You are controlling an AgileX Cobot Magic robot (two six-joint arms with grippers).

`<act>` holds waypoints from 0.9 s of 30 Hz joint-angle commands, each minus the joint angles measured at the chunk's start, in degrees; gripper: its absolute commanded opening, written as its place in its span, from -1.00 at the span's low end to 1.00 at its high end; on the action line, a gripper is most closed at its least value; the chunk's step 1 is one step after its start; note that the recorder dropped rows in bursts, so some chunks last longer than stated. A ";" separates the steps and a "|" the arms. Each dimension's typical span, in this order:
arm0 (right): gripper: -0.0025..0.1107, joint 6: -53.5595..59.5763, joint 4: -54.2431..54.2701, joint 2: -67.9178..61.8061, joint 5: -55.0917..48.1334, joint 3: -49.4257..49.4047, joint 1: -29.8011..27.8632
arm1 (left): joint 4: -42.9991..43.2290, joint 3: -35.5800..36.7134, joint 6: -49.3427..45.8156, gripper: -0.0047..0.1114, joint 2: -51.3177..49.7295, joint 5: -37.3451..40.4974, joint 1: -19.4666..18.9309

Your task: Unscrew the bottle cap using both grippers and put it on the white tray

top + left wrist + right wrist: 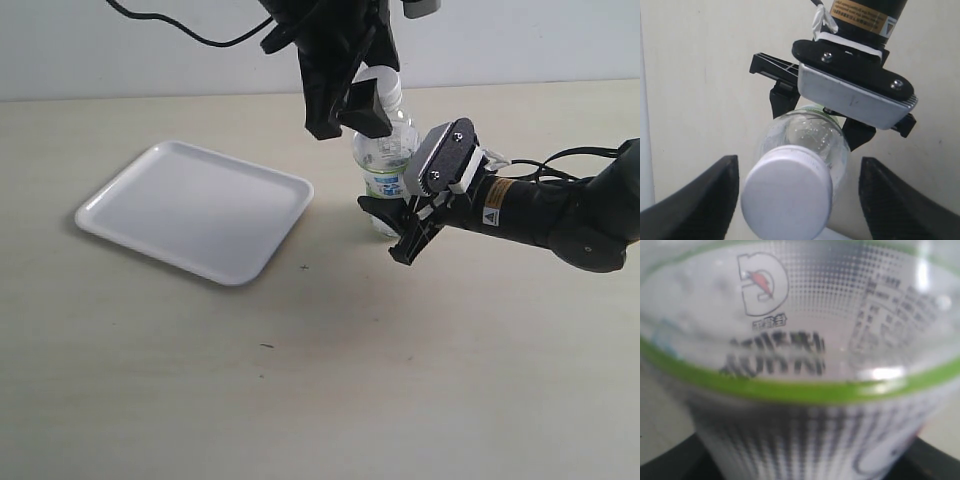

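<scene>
Right of centre, in the upper half of the exterior view, the right gripper (392, 230) is clamped on the label band of the bottle (388, 165), which stands upright on the table (300, 380). The right wrist view is all label, blurred.

Above it, upper centre, the left gripper (345, 112) hangs over the neck. Its fingers (700, 200) are spread wide either side of the cap (787, 192), with a gap on both sides and no contact. The cap is on the bottle.

Step in hand, we judge: closing on the cap. We would centre it between the pads, pinch the ribbed side squarely, then twist while the right grip holds firm so the body does not spin.

The tray (190, 205), mid left and well apart from the bottle, holds nothing. The bottle shows droplets inside; we cannot tell its fill.
</scene>
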State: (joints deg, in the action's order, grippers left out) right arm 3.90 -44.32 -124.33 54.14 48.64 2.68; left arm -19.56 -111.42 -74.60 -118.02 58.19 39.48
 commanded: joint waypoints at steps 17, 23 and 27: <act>-0.96 0.83 -0.62 -0.56 -4.96 -0.20 -0.02 | 0.97 0.11 3.14 0.10 0.82 -0.22 0.15; -0.96 0.83 -0.62 -0.56 -4.96 -0.20 -0.02 | 0.97 0.11 3.14 0.01 0.94 -0.11 0.15; -0.96 0.83 -0.62 -0.56 -4.96 -0.20 -0.02 | 0.97 0.11 4.43 0.00 1.64 -0.11 0.15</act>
State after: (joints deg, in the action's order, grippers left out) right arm 3.90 -44.32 -124.33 54.14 48.64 2.68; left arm -18.33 -111.42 -71.67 -117.66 58.19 39.48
